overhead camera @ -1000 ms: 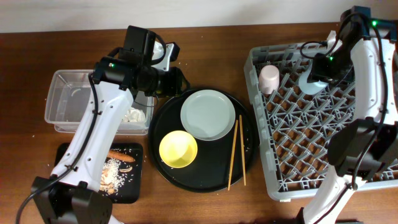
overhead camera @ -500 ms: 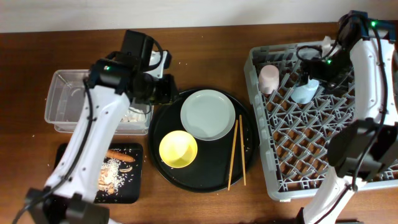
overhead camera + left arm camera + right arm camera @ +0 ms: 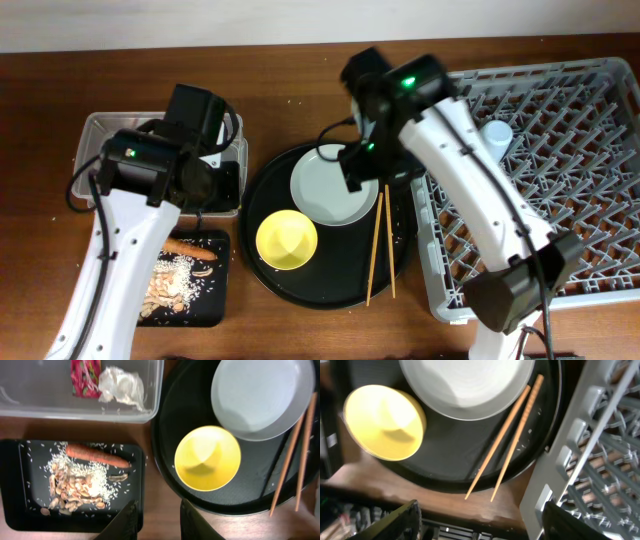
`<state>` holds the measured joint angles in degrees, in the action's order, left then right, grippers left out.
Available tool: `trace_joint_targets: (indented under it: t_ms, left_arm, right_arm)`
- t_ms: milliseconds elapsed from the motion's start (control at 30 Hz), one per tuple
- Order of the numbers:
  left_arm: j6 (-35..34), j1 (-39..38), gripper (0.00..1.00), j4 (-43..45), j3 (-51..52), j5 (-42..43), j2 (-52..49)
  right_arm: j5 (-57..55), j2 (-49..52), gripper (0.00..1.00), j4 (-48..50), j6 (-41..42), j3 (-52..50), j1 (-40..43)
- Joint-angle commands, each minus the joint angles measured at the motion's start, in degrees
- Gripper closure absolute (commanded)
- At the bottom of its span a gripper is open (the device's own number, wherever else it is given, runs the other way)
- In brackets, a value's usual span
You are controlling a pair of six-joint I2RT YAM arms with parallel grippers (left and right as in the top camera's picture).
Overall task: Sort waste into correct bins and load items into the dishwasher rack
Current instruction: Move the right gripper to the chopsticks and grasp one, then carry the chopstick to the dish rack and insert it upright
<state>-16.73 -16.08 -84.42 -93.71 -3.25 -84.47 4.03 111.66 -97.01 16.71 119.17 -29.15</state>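
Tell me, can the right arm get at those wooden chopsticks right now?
Probably yes: the right gripper hangs open above the chopsticks, which lie bare on the round black tray beside the plate, nothing covering them.

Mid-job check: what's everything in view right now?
dishwasher rack: one, light grey, right
blue cup: one, pale blue, in the rack
round tray: one, black, centre
plate: one, pale grey, on round tray
bowl: one, yellow, on round tray
chopsticks: two, wooden, on round tray
tub: one, clear, far left
wrapper: one, red, in tub
tissue: one, white, in tub
small tray: one, black, near left
carrot stick: one, orange, in small tray
food scraps: heap, beige, in small tray
table: one, brown wood, under everything
left fingers: two, black, apart, empty, over the left side
right fingers: two, black, wide apart, empty, above round tray
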Motion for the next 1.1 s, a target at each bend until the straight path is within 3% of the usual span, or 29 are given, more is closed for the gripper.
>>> trace_joint_targets:
  t_ms: [0, 33, 100, 300, 400, 733, 800, 933, 1067]
  left_arm:
    - [-0.6, 0.0, 0.72, 2.6, 4.2, -1.1, 0.6]
    - [-0.6, 0.0, 0.72, 4.1, 5.3, -1.1, 0.6]
    - [-0.6, 1.0, 0.72, 8.7, 5.8, -1.7, 0.6]
    - [-3.4, 6.5, 0.72, 13.9, 5.9, -1.7, 0.6]
    - [-3.4, 6.5, 0.71, 13.9, 5.9, -1.7, 0.6]
    - [-3.4, 6.5, 0.72, 13.7, 6.5, -1.7, 0.6]
    - [-3.4, 6.5, 0.71, 13.7, 6.5, -1.7, 0.6]
    - [-3.4, 6.5, 0.72, 13.7, 6.5, -1.7, 0.6]
    - [-3.4, 6.5, 0.72, 13.7, 6.5, -1.7, 0.6]
  right_arm:
    - [-5.3, -0.6, 0.44, -0.3, 6.8, -5.7, -0.5]
    - [-4.1, -0.6, 0.52, 0.1, 6.8, -8.0, -0.5]
    - [1.0, -0.6, 0.96, 3.2, 6.8, -14.4, -0.5]
    - [5.9, -0.6, 0.94, 19.6, 10.8, -34.0, -0.5]
    - [5.9, -0.6, 0.85, 25.3, 13.1, -39.9, -0.5]
    - [4.8, -0.6, 0.71, 38.1, 13.9, -49.1, -0.5]
    - [4.8, -0.6, 0.72, 38.4, 13.9, -49.2, -0.5]
    - [6.2, -0.6, 0.89, 37.7, 13.8, -48.6, -0.3]
    - [6.3, -0.8, 0.96, 30.9, 11.7, -43.1, -0.4]
